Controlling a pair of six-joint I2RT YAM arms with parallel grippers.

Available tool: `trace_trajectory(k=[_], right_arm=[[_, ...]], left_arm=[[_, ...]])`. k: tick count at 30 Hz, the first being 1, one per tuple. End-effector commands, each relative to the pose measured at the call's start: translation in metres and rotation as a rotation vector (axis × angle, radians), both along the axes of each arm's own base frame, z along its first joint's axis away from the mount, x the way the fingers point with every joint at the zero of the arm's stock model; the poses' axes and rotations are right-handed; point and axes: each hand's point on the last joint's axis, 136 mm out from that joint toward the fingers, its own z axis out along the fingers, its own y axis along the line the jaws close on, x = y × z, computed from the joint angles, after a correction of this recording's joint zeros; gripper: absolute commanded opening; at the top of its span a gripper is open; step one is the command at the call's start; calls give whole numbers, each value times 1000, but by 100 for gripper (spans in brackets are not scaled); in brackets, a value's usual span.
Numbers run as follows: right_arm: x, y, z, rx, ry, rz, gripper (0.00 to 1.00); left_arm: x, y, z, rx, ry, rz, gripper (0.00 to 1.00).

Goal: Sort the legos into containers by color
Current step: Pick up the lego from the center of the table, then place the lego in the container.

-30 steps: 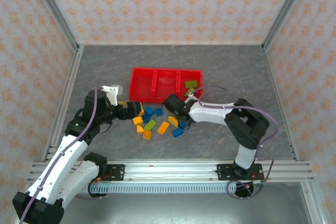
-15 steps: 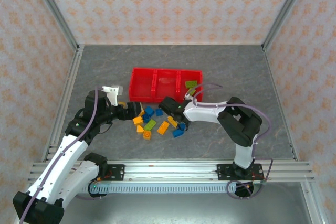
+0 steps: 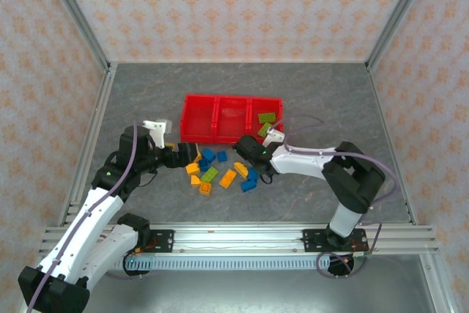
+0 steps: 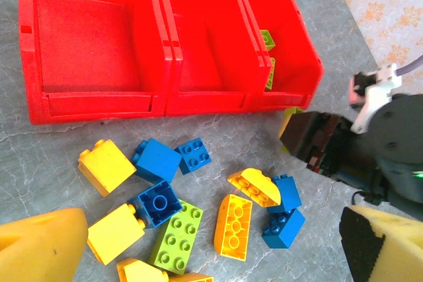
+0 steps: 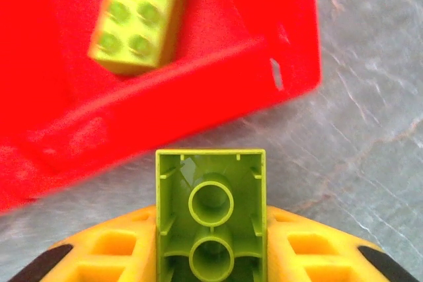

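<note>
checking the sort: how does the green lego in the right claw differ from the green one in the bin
The held green lego shows its hollow underside; the binned green lego shows its studs. The held one is pinched in the right claw; the other lies in the red bin. Both are lime green.

Left gripper (image 4: 210, 244) high, jaws wide apart. Right gripper (image 5: 211, 255) clamped on green lego (image 5: 211, 193). Left arm (image 3: 99, 199), right arm (image 3: 355, 181) bent, reaching toward centre.
</note>
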Motion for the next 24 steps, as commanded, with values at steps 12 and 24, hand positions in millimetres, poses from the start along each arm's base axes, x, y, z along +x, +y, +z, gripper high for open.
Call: trace_trajectory(k=[12, 24], right_arm=[[33, 19, 151, 76, -336, 195, 33], [108, 12, 132, 15, -235, 440, 35]], left_arm=[[3, 1, -1, 4, -8, 12, 99], [3, 2, 1, 9, -12, 18, 99]])
